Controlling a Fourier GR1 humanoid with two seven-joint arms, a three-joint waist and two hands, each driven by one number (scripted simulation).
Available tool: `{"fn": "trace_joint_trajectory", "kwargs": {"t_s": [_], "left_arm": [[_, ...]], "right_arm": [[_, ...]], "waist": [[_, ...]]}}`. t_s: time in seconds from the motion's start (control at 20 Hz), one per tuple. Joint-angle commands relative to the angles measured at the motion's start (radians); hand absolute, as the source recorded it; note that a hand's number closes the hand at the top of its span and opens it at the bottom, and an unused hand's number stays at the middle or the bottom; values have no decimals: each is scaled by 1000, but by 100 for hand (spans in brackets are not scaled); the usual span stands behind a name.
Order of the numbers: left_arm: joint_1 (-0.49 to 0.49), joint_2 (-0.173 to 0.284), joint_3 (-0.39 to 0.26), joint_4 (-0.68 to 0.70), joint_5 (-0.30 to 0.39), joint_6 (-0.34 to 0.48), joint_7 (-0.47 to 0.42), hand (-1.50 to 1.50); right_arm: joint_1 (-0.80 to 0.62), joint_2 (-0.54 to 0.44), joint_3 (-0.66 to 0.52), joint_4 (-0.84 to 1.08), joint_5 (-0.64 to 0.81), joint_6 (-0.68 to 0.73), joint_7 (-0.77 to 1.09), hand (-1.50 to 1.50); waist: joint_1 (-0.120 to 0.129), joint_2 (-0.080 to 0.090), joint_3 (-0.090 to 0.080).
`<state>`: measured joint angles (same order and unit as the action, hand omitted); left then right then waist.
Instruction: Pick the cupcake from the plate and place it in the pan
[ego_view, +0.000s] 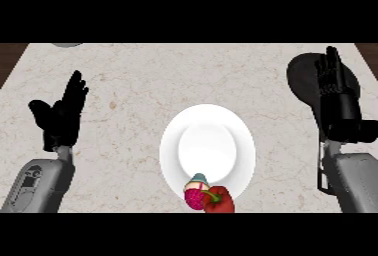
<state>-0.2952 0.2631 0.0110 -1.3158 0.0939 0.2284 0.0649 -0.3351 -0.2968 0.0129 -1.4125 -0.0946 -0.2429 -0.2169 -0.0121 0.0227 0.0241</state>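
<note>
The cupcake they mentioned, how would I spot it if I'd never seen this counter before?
Find the white plate in the middle of the marble counter, between the two black hands. At the plate's near rim sit two small things touching each other. The cupcake is the left one, pink with a pale, bluish top, while its neighbour is a plain red pepper.

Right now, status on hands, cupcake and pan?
Left hand open, resting at left. Right hand open, over pan. Cupcake on plate near edge, untouched. Red pepper against it.
</note>
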Motion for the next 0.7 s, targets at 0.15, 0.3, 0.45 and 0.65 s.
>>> {"fn": "trace_joint_trajectory", "kwargs": {"t_s": [0.15, 0.3, 0.45, 0.65], "left_arm": [[-1, -5, -25, -25, 13, -41, 16, 0], [18, -37, -18, -26, 63, -58, 48, 0], [56, -23, 2, -53, 81, -58, 64, 0], [103, 4, 32, -134, 118, -77, 85, 0]], "right_arm": [[-90, -5, 323, -258, 127, 226, -167, 150], [-165, -135, 405, -347, 382, 191, -208, 150], [-24, -142, 465, -510, 490, 101, -382, 150], [261, -278, 461, -580, 655, -30, -511, -150]], "waist": [[49, -56, -28], [17, -74, -35], [-30, -68, -23], [-41, -47, -20]]}}
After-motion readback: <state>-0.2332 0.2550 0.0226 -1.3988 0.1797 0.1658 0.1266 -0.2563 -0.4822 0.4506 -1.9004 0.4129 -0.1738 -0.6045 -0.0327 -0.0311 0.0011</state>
